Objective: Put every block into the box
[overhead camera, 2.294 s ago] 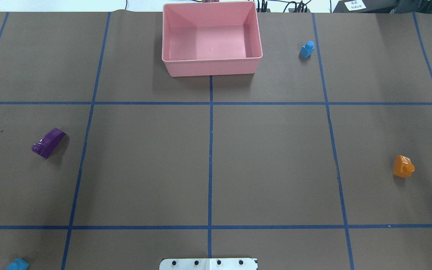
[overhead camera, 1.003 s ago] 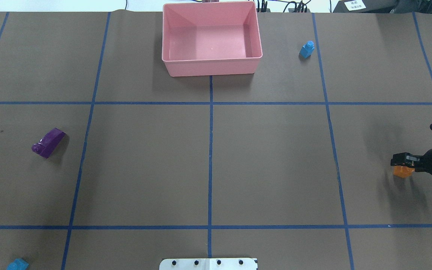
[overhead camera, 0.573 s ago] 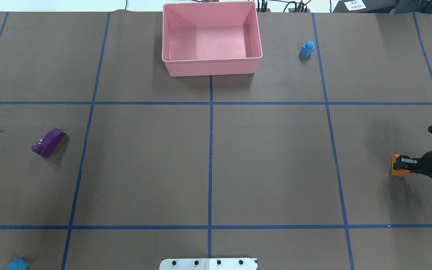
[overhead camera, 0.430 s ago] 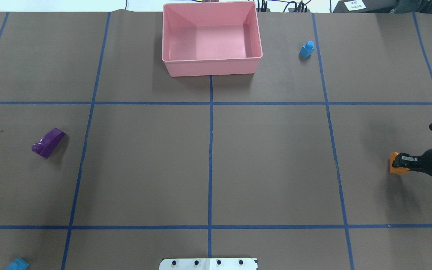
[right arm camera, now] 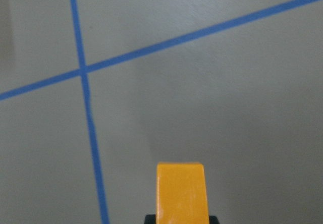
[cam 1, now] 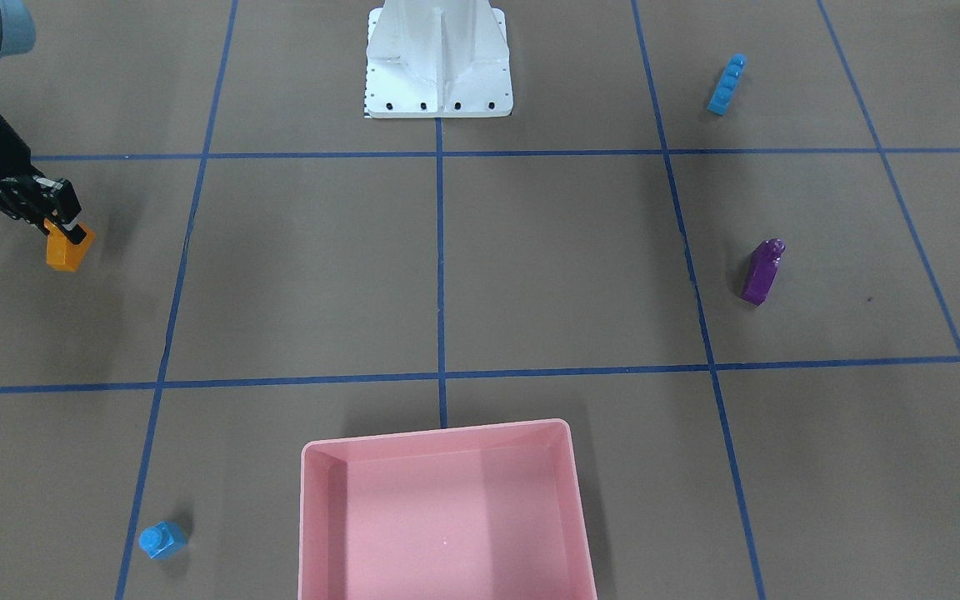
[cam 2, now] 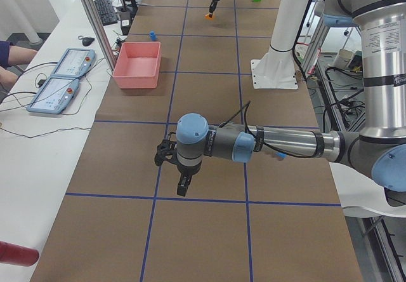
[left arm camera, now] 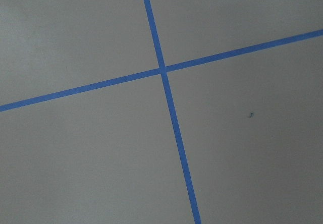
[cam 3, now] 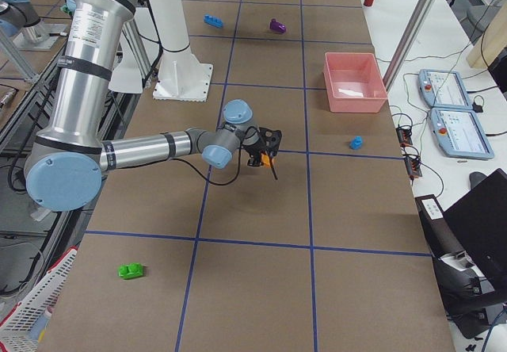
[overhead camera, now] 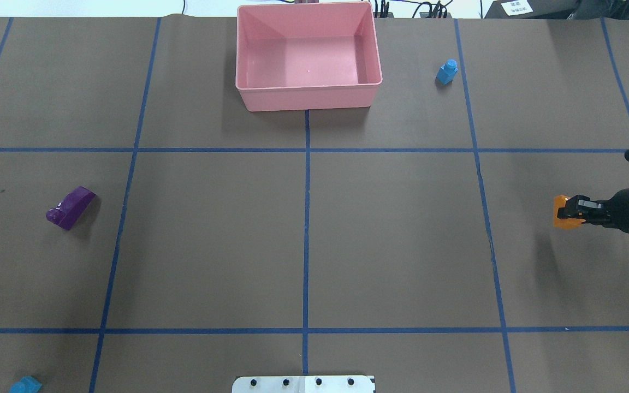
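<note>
My right gripper (overhead camera: 570, 210) is shut on the orange sloped block (overhead camera: 560, 212) and holds it above the table at the right; the block also shows in the right wrist view (right arm camera: 180, 191) and the front view (cam 1: 68, 249). The empty pink box (overhead camera: 309, 99) stands at the far middle. The purple block (overhead camera: 70, 207) lies at the left, the small blue block (overhead camera: 447, 72) right of the box, the long blue block (overhead camera: 25, 386) at the near left corner. The green block (cam 3: 131, 271) lies far off to the right. My left gripper (cam 2: 183, 184) hovers over the table; I cannot tell its state.
The white metal base (overhead camera: 303, 383) sits at the near middle edge. Blue tape lines divide the brown table into squares. Tablets (cam 3: 447, 106) and cables lie on the side bench beyond the box.
My right gripper came in from the right, shut on the orange block, lifted it and carried it a little toward the far side. The other blocks have not moved.
</note>
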You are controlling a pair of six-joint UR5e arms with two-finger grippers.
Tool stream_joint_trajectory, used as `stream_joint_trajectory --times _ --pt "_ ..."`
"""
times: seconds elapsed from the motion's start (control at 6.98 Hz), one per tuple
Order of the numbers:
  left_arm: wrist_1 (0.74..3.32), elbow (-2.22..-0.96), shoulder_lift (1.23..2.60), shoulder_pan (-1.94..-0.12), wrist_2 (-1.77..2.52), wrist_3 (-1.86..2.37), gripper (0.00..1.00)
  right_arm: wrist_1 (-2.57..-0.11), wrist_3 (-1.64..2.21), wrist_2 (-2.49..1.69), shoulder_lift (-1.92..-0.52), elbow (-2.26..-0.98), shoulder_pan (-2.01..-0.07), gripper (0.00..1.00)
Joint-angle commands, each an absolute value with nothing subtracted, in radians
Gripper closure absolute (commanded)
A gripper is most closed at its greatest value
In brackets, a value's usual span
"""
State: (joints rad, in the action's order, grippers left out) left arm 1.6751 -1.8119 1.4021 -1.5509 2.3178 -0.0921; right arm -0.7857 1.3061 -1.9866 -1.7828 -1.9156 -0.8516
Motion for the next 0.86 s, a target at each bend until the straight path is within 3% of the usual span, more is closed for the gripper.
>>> stream_joint_trajectory --times 0.0,0.29,0.57,0.72 --pt "1.675 -1.813 1.404 -1.549 2.318 -0.092 0.00 -0.985 1.273 -2.002 -1.505 -1.904 -0.890 1.00" --pt "1.675 -1.813 1.407 -1.548 2.330 -0.092 0.00 -1.284 1.203 -1.990 -1.178 -1.803 -0.891 1.00" --pt "1.675 -1.812 1.405 -1.548 2.364 -0.092 0.00 -1.339 1.203 -1.985 -0.909 -1.554 -0.903 1.00" --pt "1.675 -1.812 1.407 -1.548 2.364 -0.092 0.00 -1.336 1.204 -1.983 -0.750 -1.367 -0.907 1.00"
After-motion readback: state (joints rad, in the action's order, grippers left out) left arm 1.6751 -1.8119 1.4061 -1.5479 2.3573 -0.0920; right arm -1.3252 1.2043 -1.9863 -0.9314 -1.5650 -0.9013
